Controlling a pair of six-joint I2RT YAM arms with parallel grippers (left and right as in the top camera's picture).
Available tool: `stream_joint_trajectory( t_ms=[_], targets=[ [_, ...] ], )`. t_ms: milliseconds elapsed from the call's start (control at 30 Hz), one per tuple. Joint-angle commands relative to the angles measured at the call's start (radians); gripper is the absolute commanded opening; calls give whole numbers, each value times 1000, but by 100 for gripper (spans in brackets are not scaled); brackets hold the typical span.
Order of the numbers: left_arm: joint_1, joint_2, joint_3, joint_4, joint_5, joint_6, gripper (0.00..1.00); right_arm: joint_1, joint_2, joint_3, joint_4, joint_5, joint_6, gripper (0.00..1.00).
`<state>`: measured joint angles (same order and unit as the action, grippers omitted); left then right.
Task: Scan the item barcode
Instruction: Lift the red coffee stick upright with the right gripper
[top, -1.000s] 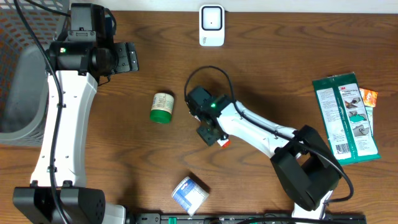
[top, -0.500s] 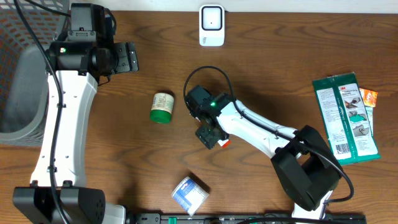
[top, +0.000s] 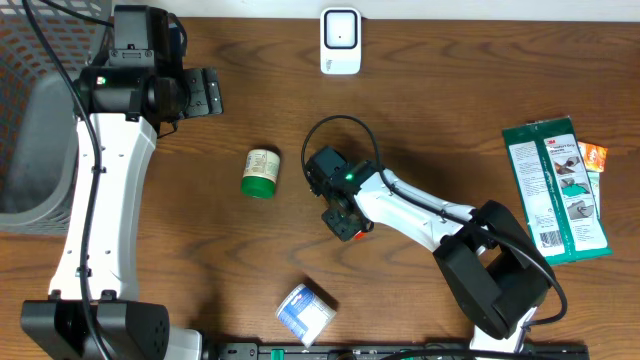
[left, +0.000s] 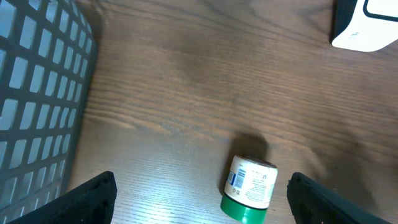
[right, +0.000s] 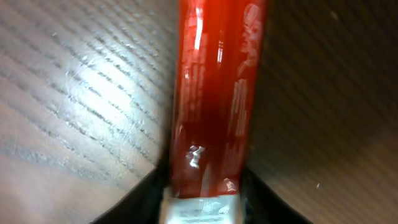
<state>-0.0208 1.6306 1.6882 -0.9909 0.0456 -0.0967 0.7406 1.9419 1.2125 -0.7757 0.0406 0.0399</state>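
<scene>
A red packet with a white end (right: 214, 93) lies on the wooden table, pointing away from the right wrist camera. My right gripper (right: 205, 190) is down over it, and both black fingers (right: 146, 193) press against its sides. From overhead only a red tip (top: 364, 227) shows beside the right gripper (top: 345, 218) at mid-table. The white barcode scanner (top: 340, 41) stands at the far edge. My left gripper (top: 205, 92) hovers open at the upper left, nothing between its fingers (left: 93, 194).
A green-lidded jar (top: 261, 172) lies on its side left of the right arm and also shows in the left wrist view (left: 250, 188). A blue-white pack (top: 306, 312) is near the front. A green package (top: 555, 190) and an orange packet (top: 594, 157) lie right. A grey basket (top: 30, 150) stands left.
The right gripper has shifted slightly right and toward the front, and its jaws have closed in on the red packet. The left arm has not moved.
</scene>
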Motion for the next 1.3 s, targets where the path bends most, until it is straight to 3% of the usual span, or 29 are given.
stream_joint_trajectory(
  t_ms=[0, 67, 267, 1000, 1267],
  targets=[
    [3, 12, -2, -3, -12, 6, 88, -2, 18, -29, 1, 30, 4, 23],
    [3, 12, -2, -3, -12, 6, 88, -1, 18, -29, 1, 29, 4, 14],
    [3, 12, -2, -3, -12, 6, 88, 0, 18, -29, 2, 30, 4, 1],
    [3, 12, -2, -3, -12, 6, 88, -34, -126, 15, -42, -29, -23, 1],
    [3, 12, -2, -3, -12, 6, 88, -129, -165, 15, -20, -280, -32, 1]
  ],
)
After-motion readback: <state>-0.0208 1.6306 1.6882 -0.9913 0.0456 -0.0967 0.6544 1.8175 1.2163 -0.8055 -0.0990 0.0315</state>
